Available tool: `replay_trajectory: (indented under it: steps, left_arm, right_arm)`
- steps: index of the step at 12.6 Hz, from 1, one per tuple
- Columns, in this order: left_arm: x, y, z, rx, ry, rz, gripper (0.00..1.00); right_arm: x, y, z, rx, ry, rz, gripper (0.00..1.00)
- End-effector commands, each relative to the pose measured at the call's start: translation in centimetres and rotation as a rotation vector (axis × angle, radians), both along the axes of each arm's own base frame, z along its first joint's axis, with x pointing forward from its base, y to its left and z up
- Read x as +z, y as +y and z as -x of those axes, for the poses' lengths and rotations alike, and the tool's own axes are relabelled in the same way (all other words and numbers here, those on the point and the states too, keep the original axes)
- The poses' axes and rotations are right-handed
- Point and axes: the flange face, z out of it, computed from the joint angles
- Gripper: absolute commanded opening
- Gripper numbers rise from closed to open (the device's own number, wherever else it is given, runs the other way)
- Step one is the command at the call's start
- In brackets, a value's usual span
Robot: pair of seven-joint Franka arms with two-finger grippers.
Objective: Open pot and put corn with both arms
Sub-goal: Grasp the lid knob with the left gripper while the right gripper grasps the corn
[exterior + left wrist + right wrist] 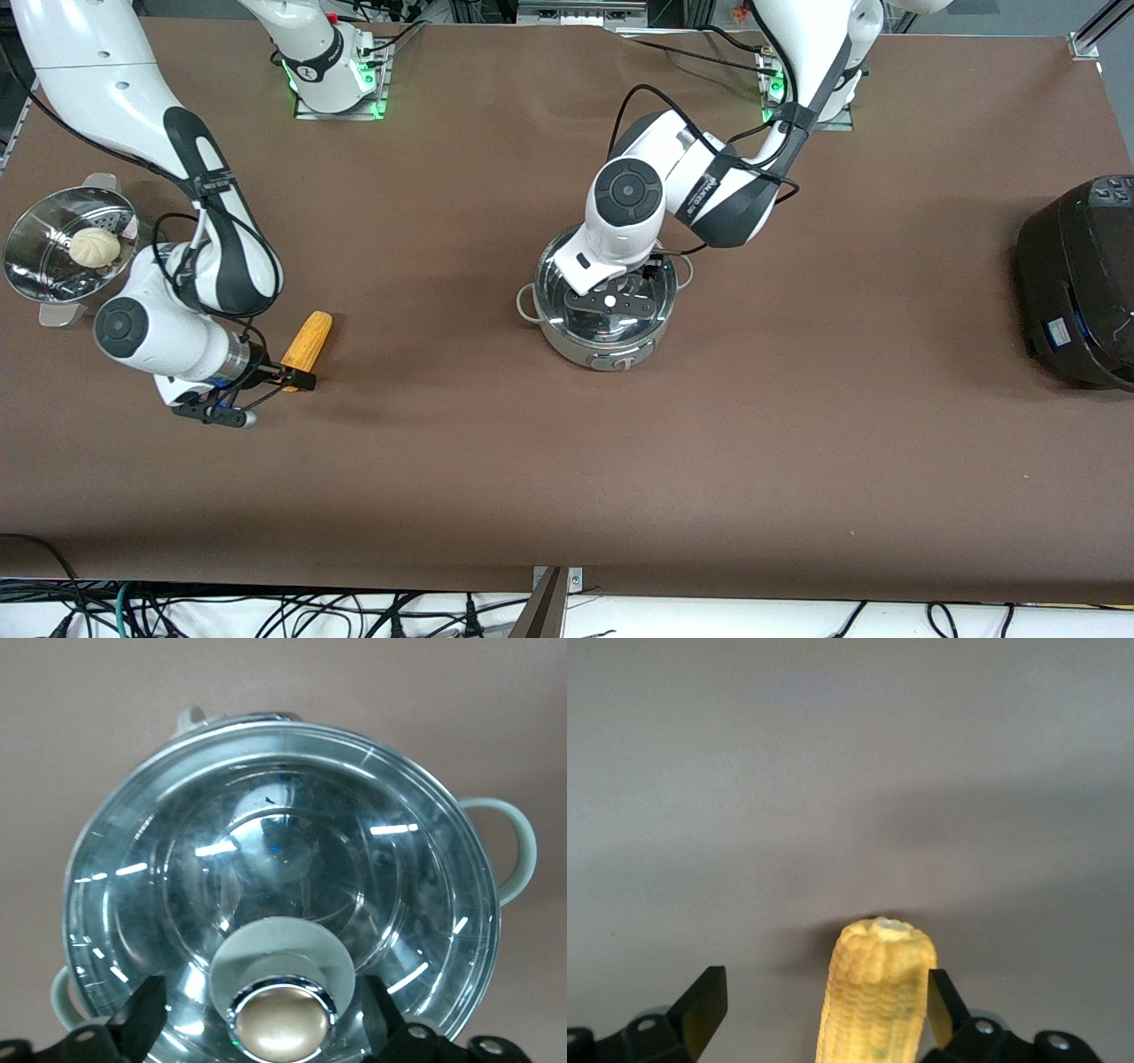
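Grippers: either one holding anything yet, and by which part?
Nothing held. Left gripper open, fingers straddling the lid knob; right gripper open around the corn, one finger touching its side.

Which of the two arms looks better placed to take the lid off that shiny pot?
The left arm. Its gripper hangs open right over the pot, fingers either side of the lid's knob. The right gripper is at the corn, open around one end.
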Motion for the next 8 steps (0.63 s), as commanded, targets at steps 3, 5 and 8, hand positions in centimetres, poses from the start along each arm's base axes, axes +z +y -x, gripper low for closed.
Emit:
replay_trajectory:
  steps: [3, 5, 8]
  left_arm:
    - [0.2, -0.4, 0.3, -0.022, 0.005, -0.002, 0.12]
    - [1.5, 0.1, -0.3, -0.057, -0.012, 0.013, 0.00]
    - [8.1, 3.3, 0.2, -0.038, 0.027, -0.017, 0.00]
  right_arm:
    - [-2.0, 0.5, 2.1, -0.028, 0.026, -0.012, 1.00]
    - [-3.1, 0.6, 3.1, -0.024, 0.055, -0.010, 1.00]
    - [-3.6, 0.5, 4.2, -0.005, 0.078, -0.007, 0.61]
